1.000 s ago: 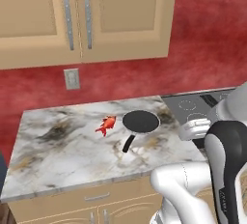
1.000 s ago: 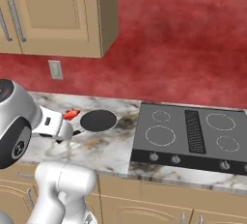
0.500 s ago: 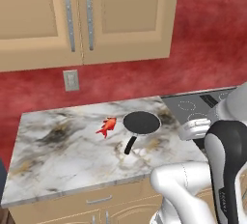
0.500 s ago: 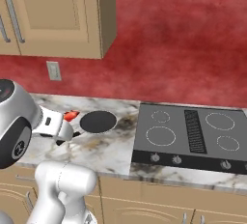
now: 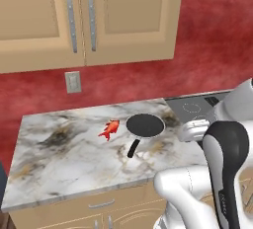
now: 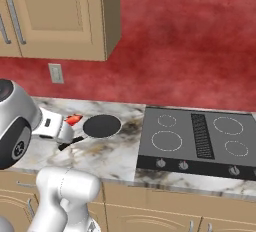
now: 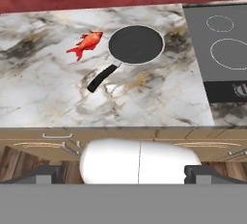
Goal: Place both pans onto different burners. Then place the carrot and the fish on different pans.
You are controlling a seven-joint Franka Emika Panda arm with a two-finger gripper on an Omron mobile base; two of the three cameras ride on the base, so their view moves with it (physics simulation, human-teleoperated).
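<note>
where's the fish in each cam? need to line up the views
Left base view: fish mid-frame on the marble counter, just left of the pan.
Right base view: partly hidden behind the robot's arm, left of the pan, at the left.
Hand view: upper left, left of the pan.
Shared landmark: the pan.

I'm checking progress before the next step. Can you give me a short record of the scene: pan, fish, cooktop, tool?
pan: one on the marble counter, left of the cooktop, handle toward the counter's front edge
fish: on the counter beside the pan, on the side away from the cooktop, not in the pan
cooktop: four burners, all bare
tool: open, holding nothing, back from the counter's front edge
done so far: nothing placed yet
</note>
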